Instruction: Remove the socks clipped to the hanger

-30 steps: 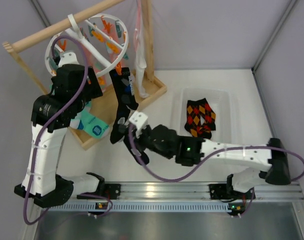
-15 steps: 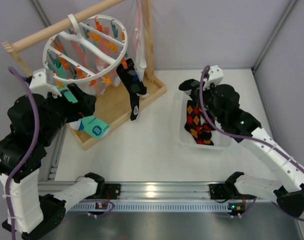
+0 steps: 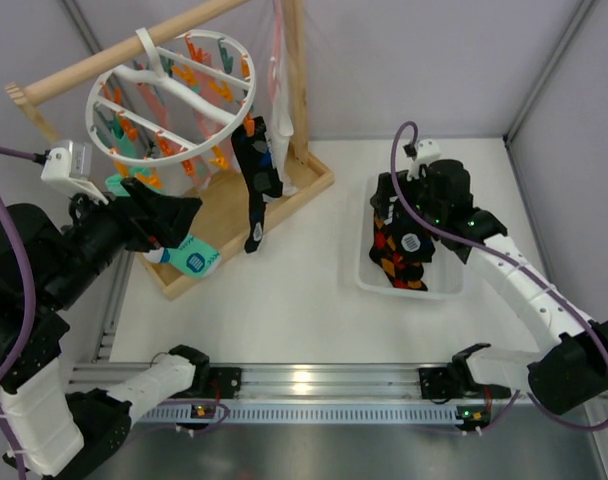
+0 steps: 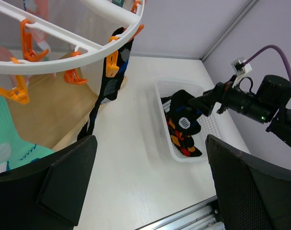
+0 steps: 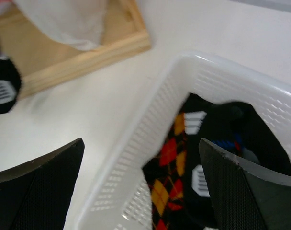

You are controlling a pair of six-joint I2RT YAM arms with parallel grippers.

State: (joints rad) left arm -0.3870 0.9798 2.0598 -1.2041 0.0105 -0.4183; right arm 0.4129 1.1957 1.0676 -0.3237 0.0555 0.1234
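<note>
Black-fingered, my left claw (image 4: 150,160) and right claw (image 5: 140,158) both gape wide apart, empty. Under the right one a black sock (image 5: 253,139) lies in the basket (image 5: 136,129). Farther back, a second sock (image 3: 254,190) hangs clipped to the hanger (image 3: 246,100).

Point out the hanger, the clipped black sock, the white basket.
hanger (image 4: 35,67), left wrist view, white ring rim.
clipped black sock (image 3: 259,180), top external view, middle.
white basket (image 5: 131,153), right wrist view, perforated side wall.

Black sock (image 4: 107,88) on white hanger (image 4: 45,66)
</note>
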